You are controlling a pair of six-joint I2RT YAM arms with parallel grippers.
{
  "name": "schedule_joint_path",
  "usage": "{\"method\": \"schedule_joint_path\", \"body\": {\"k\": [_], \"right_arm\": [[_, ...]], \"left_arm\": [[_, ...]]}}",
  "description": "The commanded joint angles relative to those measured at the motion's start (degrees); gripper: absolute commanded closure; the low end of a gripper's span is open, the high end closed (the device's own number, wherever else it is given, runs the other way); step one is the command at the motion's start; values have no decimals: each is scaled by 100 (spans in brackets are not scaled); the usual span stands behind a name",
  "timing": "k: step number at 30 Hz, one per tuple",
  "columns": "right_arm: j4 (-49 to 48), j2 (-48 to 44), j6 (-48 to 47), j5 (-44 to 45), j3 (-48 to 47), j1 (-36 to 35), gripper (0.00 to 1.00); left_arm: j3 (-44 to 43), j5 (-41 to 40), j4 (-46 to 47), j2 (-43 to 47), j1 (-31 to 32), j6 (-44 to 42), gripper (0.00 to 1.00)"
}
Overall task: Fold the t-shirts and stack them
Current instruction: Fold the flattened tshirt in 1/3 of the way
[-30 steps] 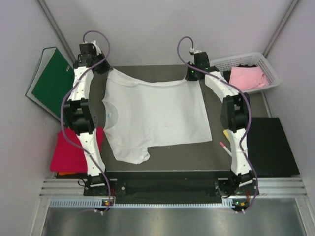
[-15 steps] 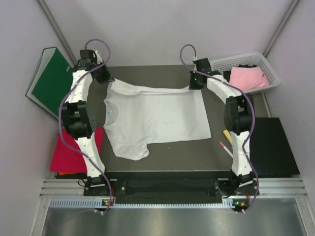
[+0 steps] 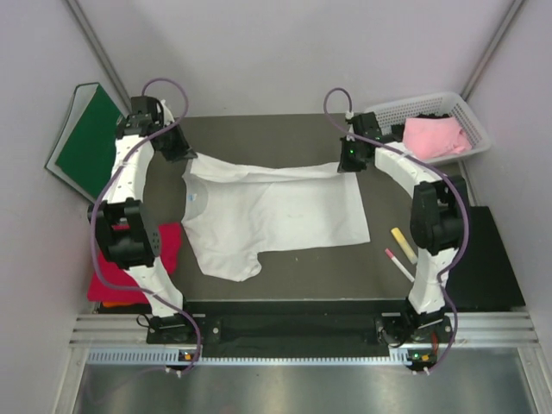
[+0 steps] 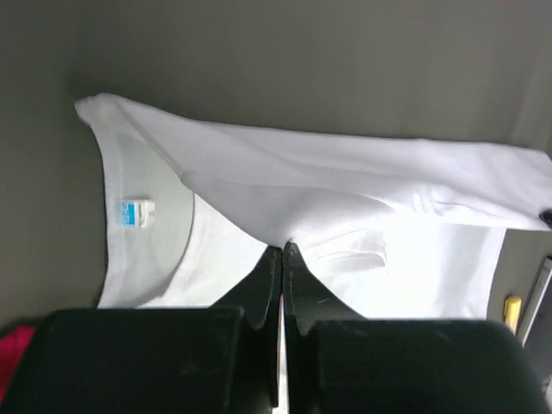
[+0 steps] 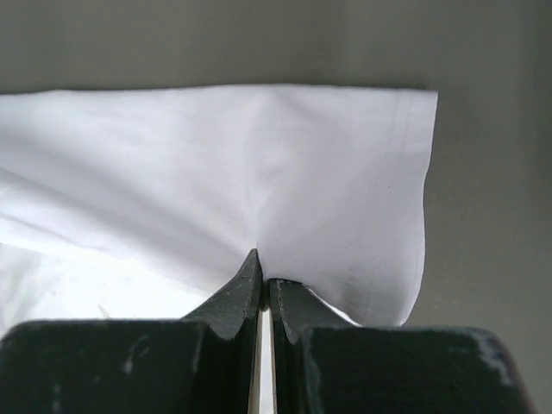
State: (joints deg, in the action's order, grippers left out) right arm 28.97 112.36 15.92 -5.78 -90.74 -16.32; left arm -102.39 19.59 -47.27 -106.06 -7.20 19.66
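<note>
Left claw (image 4: 282,250): it was shut tight on a pinch of the white shirt (image 4: 345,181), close to the neck hole.
Right claw (image 5: 265,276): it was shut tight too, on the other end of the same far edge of the shirt, near its corner.
Red shirt (image 3: 110,280): it lay at the near left, off to the side of the white one, and the left arm crossed over part of it.
Pink-tipped pen (image 3: 397,263): it lay on the table (image 3: 310,276) at the near right, just beside a yellow stick (image 3: 404,239).
Black pad (image 3: 483,259): it lay flat to the right of those two.
White shirt, from above: it was spread in the middle of the table, with one sleeve poking toward the near side.
Blue tag (image 4: 136,212): it showed inside the neck hole (on the left side of the shirt).
Far edge: it was held up off the table, stretched like a band between the two claws and bent over the flat part.
Pink shirt (image 3: 435,136): it sat bunched up inside the white basket (image 3: 470,110) at the far right.
Green binder (image 3: 90,142): it leaned at the far left, well apart from the shirts.
</note>
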Motion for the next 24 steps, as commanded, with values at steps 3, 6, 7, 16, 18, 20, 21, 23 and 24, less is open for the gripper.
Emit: {"method": "schedule_joint_path", "body": {"k": [3, 6, 7, 16, 18, 20, 21, 23, 24], "right_arm": [[179, 400, 139, -344, 57, 14, 95], [293, 672, 130, -564, -75, 6, 93], [328, 700, 122, -651, -102, 6, 93], [1084, 595, 157, -521, -225, 6, 52], [1076, 385, 157, -459, -93, 6, 30], [1075, 261, 148, -433, 3, 14, 14], [1076, 156, 157, -407, 4, 14, 9], [1102, 59, 148, -389, -22, 14, 5], [1111, 41, 157, -354, -49, 14, 4]], "left_arm": [[1061, 27, 24, 648, -18, 152, 100], [1326, 18, 68, 789, -18, 179, 100], [1335, -8, 42, 815, -18, 179, 100], [1379, -105, -528, 815, -18, 82, 100], [1432, -184, -608, 850, -9, 47, 100], [1476, -315, -705, 920, -9, 12, 100], [1511, -351, -757, 938, 17, -23, 100], [1564, -535, -942, 964, 43, -59, 100], [1573, -605, -1012, 956, 61, -102, 100]]}}
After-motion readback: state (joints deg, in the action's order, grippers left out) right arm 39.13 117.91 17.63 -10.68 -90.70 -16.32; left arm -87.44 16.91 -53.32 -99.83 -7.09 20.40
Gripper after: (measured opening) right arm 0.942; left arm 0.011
